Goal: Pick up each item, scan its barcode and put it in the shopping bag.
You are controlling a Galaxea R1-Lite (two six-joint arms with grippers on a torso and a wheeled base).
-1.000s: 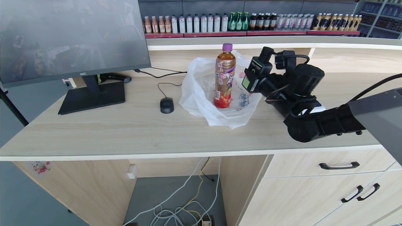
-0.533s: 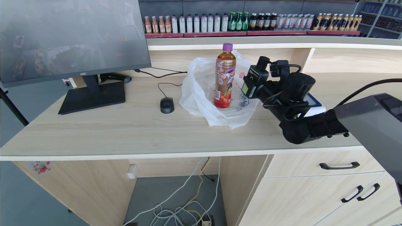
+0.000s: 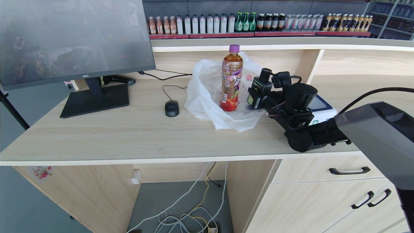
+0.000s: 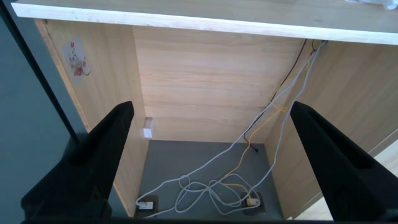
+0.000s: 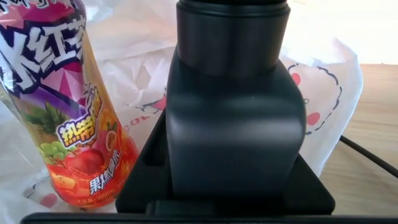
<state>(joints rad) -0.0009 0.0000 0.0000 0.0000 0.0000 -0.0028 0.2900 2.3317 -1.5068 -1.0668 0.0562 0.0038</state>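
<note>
In rt wrist view the bottle (image 5: pixel 74 124) is cut off partway up its label by the frame edge, & a black housing (image 5: pixel 233 124) covers part of the shopping bag (image 5: pixel 323 87). In head view my right arm (image 3: pixel 304 129) hides much of a white device (image 3: pixel 325 112); shelf bottles (image 3: pixel 258 22) too small to tell apart; monitor (image 3: pixel 74 38) clipped at top & left edge

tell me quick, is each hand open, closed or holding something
left hand: open, holding nothing
right hand: holding a black item
</note>
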